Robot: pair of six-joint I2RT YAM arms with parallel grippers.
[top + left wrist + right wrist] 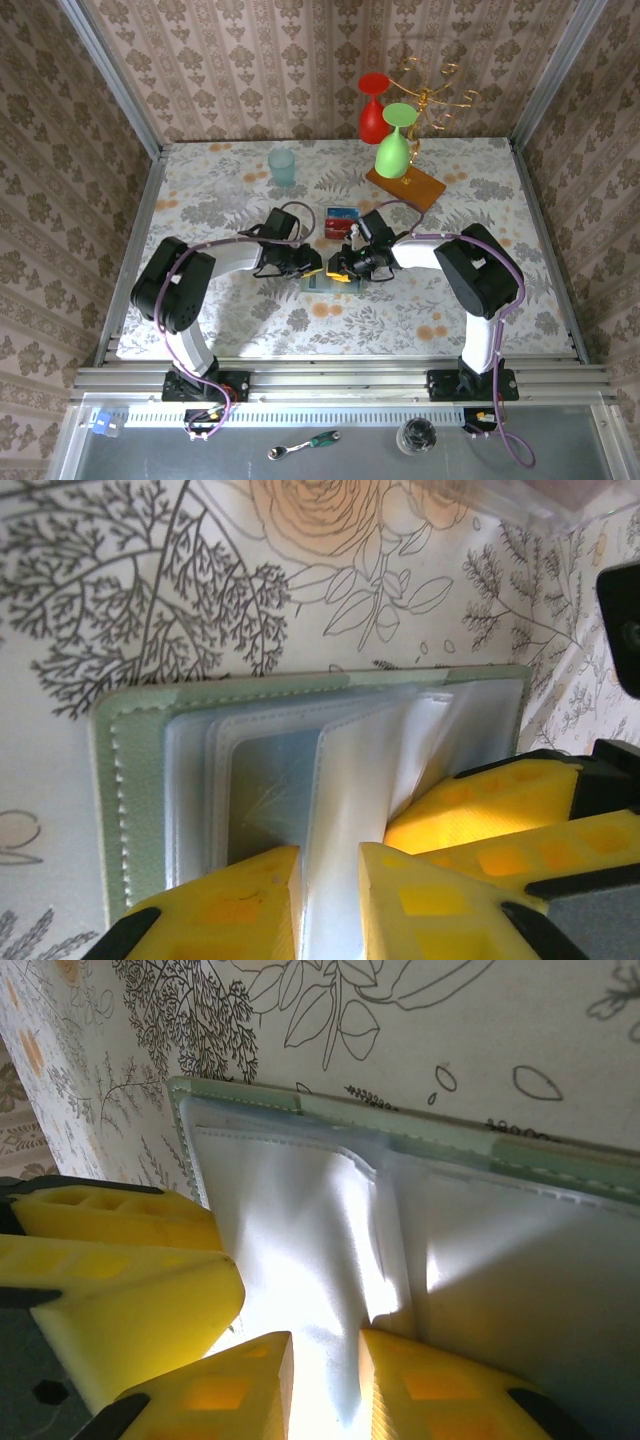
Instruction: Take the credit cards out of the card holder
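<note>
Top view: card holder (pixel 316 284) lies open on the bench (pixel 225 195), just below frame centre, where both arms meet over it. Credit cards (pixel 341 217), one blue and one red, lie close together on the bench above the holder, apart from it and out of its sleeves.

Left wrist view: card holder (pixel 150 780) sits flat on the floral cloth, with its grey-green stitched border at left and top and clear sleeves fanned up inside. Left jaws narrow, with one clear sleeve leaf between the yellow fingertips (pixel 250 900) at the bottom of the frame. The other arm's yellow fingers (pixel 500 810) press in at lower right.

Right wrist view: card holder (pixel 450 1150) with its green edge running across the upper frame. A pale leaf rises from it into the right jaws, which are narrow and part open, with that leaf between the fingertips (pixel 230 1390) at bottom centre. Left arm's fingers (pixel 120 1260) sit just beside, at left.

No card is visible in the sleeves in view.

Upper bench: teal cup (pixel 282 167); wooden slab (pixel 425 190) with a green goblet (pixel 395 150) hanging upside down from the gold stand above it.
</note>
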